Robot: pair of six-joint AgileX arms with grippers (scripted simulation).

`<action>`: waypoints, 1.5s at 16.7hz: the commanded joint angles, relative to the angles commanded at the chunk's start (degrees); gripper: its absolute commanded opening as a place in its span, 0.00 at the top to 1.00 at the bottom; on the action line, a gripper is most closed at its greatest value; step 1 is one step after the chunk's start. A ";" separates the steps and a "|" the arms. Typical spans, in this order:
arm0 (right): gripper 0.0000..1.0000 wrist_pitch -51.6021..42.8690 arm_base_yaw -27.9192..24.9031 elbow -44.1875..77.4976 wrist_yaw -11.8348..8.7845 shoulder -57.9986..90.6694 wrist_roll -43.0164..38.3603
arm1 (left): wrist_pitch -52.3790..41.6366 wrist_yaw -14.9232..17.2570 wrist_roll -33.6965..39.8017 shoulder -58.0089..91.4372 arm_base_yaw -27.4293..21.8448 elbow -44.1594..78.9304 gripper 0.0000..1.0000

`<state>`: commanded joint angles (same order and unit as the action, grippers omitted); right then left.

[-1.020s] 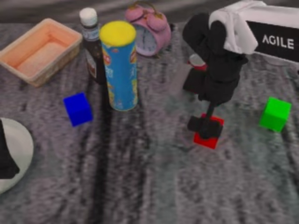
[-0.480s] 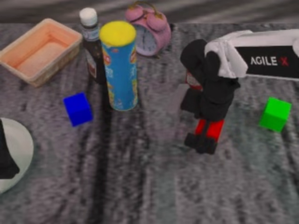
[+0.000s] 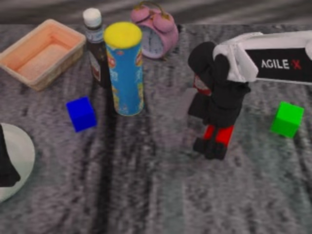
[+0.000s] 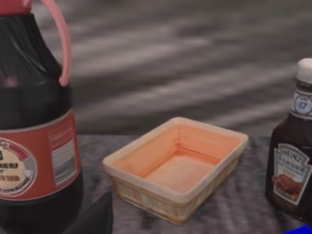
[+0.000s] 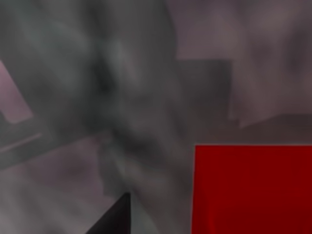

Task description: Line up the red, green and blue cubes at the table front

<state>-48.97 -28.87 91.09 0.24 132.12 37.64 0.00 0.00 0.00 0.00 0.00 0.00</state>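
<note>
The red cube point(image 3: 218, 132) lies on the grey table point(image 3: 156, 195) right of the middle, mostly hidden under my right gripper point(image 3: 210, 146). That gripper has come down around the cube and stands open. In the right wrist view the red cube point(image 5: 251, 187) fills the lower corner, with a gap between it and one dark fingertip point(image 5: 114, 217). The green cube point(image 3: 287, 118) sits alone at the right. The blue cube point(image 3: 81, 113) sits at the left. My left gripper point(image 3: 6, 170) is parked at the left edge, open.
At the back stand a peach basket point(image 3: 41, 51), a dark sauce bottle point(image 3: 95, 46), a tall blue chips can point(image 3: 125, 68) and a pink alarm clock point(image 3: 155, 29). A small red can point(image 3: 200, 84) is mostly hidden behind the right arm. The left wrist view shows a big dark bottle point(image 4: 34, 126).
Over the last second my right gripper dropped down around the red cube and the arm swung lower. In the last half second almost nothing moved.
</note>
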 joint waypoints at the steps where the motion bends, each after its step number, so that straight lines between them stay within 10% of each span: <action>1: 0.60 0.00 0.00 0.00 0.00 0.00 0.00 | 0.00 0.00 0.00 0.00 0.00 0.00 0.00; 7: 1.00 0.00 0.00 0.00 0.00 0.00 0.00 | 0.00 0.00 0.00 0.00 0.00 0.00 0.00; 25: 1.00 -14.21 -0.47 8.14 -0.61 -6.79 -0.41 | 0.00 0.00 0.00 0.00 0.00 0.00 0.00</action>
<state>-63.18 -29.34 99.23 -0.37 125.33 37.22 0.00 0.00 0.00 0.00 0.00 0.00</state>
